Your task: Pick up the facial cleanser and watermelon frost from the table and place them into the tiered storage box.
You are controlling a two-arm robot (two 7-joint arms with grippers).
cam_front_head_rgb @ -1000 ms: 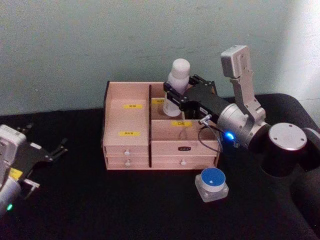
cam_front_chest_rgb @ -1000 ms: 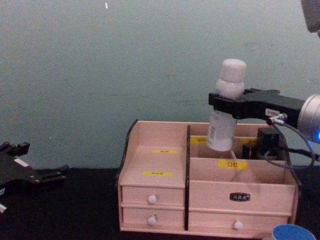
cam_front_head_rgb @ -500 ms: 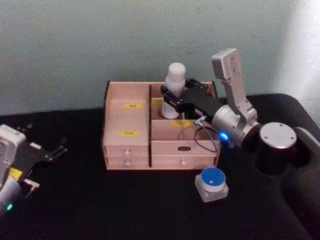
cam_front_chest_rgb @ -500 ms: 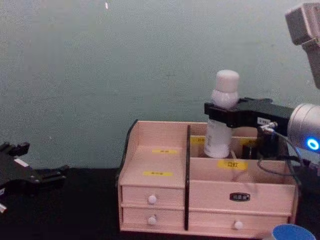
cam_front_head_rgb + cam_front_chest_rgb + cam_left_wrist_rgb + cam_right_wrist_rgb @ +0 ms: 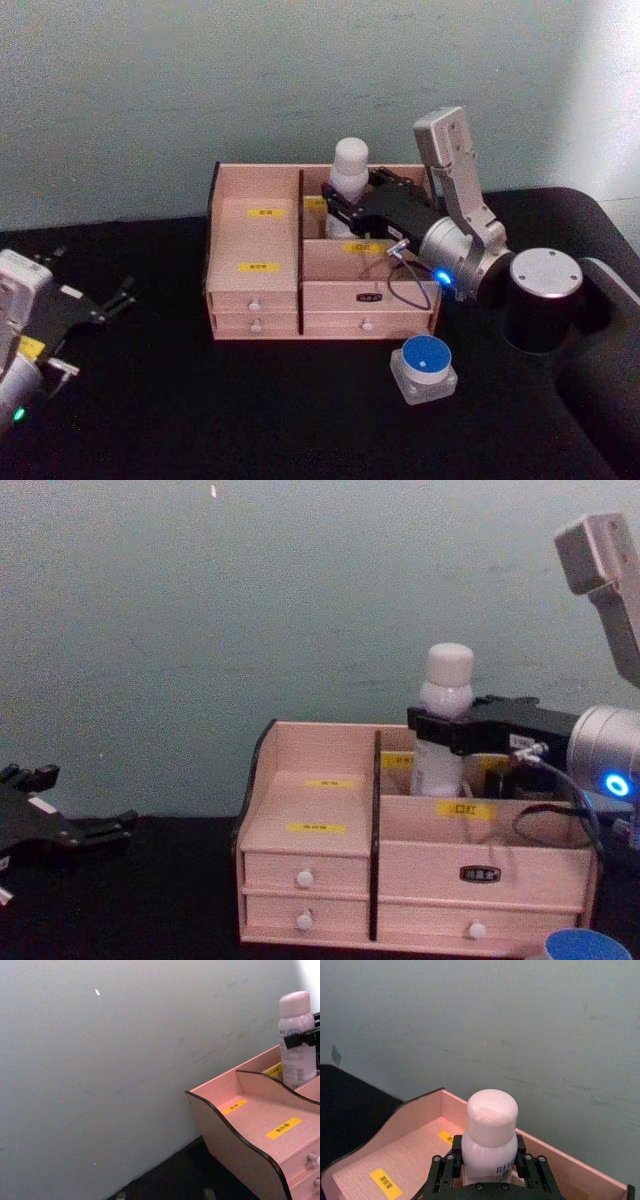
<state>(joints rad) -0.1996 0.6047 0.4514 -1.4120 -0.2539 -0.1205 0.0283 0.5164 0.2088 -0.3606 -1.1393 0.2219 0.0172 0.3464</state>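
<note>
- The right gripper [image 5: 342, 203] is bringing the facial cleanser [image 5: 351, 165] lower than a moment ago, so its base is now sinking into the back right compartment of the tiered storage box [image 5: 255, 290]. The first drop-off is looking nearly done.
- It's clamping the bottle's upper body; the bottle is standing upright, white with a rounded cap.
- The watermelon frost [image 5: 423, 362] is waiting on the table [image 5: 250, 420] just in front of the box.
- The left gripper [image 5: 90, 275] is idling far left, fingers spread, holding nothing.

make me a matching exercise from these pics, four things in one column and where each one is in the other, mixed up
1 facial cleanser
2 watermelon frost
3 left claw
4 right claw

a on the table, before the right end of the tiered storage box
b parked low at the table's left side
c shut, reaching over the box from the right
d upright, lower end down in the box's back right section

Pairs: 1-d, 2-a, 3-b, 4-c
</note>
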